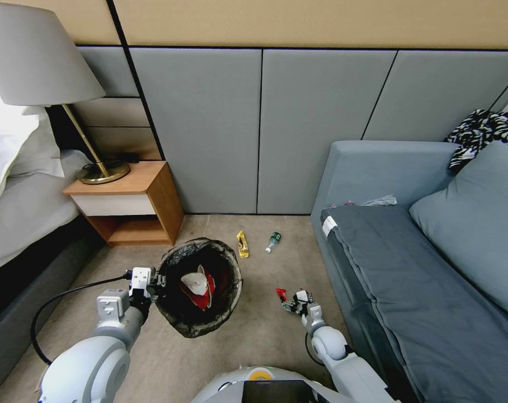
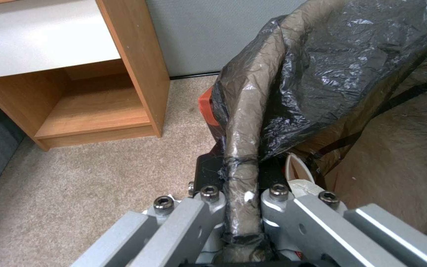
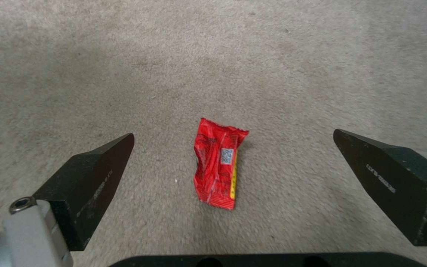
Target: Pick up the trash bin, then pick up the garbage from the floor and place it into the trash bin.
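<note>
- Clamped on the bag-wrapped rim of the trash bin (image 1: 199, 288), the left gripper (image 1: 153, 284) holds the bin tilted above the carpet (image 1: 265, 347), mouth toward the head camera; in the left wrist view the metal fingers (image 2: 208, 207) pinch the crinkled black liner (image 2: 322, 74) between them.
- Room around the bin: a wooden nightstand (image 1: 133, 204) stands just behind it toward the wall, a bed (image 1: 24, 218) lies left of the nightstand, and the grey sofa (image 1: 422, 268) edges the carpet on the bin's far side, leaving an open strip of floor between bin and sofa.
- Count inside the bin: red and white litter (image 1: 198, 285) (too crumpled to count piece by piece).
- Count on the floor: three pieces. One yellow wrapper (image 1: 242, 244) lies just behind the bin, one small bottle (image 1: 273, 242) just beyond that, and one red wrapper (image 3: 218, 163) between bin and sofa.
- Right gripper (image 1: 290, 301): spread wide, holding nothing, above the red wrapper; in the right wrist view the wrapper lies flat on the carpet midway between the two dark fingertips (image 3: 100, 167), touching neither.
</note>
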Available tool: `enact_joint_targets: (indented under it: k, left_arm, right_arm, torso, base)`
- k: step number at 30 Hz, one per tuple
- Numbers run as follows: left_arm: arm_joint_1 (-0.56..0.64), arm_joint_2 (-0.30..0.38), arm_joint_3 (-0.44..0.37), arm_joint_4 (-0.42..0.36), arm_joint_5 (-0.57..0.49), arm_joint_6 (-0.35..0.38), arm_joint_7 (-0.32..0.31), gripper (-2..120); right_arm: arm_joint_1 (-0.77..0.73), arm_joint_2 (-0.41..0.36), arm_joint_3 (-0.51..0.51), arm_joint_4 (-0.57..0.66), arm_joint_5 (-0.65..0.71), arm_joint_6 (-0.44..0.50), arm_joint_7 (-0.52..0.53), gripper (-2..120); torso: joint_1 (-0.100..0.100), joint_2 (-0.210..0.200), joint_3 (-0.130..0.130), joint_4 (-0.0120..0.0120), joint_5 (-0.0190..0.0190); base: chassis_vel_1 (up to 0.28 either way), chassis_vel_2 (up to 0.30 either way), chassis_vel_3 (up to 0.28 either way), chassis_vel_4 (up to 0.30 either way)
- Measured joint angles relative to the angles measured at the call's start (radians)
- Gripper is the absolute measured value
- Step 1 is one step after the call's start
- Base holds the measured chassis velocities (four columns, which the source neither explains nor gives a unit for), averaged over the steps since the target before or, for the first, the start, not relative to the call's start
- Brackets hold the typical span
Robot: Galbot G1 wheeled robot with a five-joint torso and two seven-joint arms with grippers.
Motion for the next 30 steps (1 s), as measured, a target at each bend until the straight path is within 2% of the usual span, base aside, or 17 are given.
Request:
enact_joint_targets:
  k: [6, 12, 30]
  left_arm:
    - [0.0, 0.0, 0.001, 0.0, 0.0, 0.0, 0.0, 1]
    - [0.002, 0.003, 0.004, 0.0, 0.001, 0.001, 0.002, 1]
    - [0.005, 0.006, 0.009, 0.0, 0.004, 0.001, 0.005, 1]
  right_arm:
    - [0.026, 0.022, 0.0, -0.059, -0.013, 0.034, -0.01, 100]
    - [0.06, 0.056, -0.001, -0.143, -0.038, 0.115, -0.032, 100]
    - [0.115, 0.09, 0.001, -0.27, -0.064, 0.142, -0.038, 100]
  torso:
    - [0.0, 0.0, 0.0, -0.0001, 0.0]
    - [0.0, 0.0, 0.0, 0.0, 0.0]
    - [0.0, 0.0, 0.0, 0.0, 0.0]
  base:
    - [0.0, 0.0, 0.0, 0.0]
    - [0.0, 0.0, 0.0, 0.0]
    - [0.0, 0.0, 0.0, 0.0]
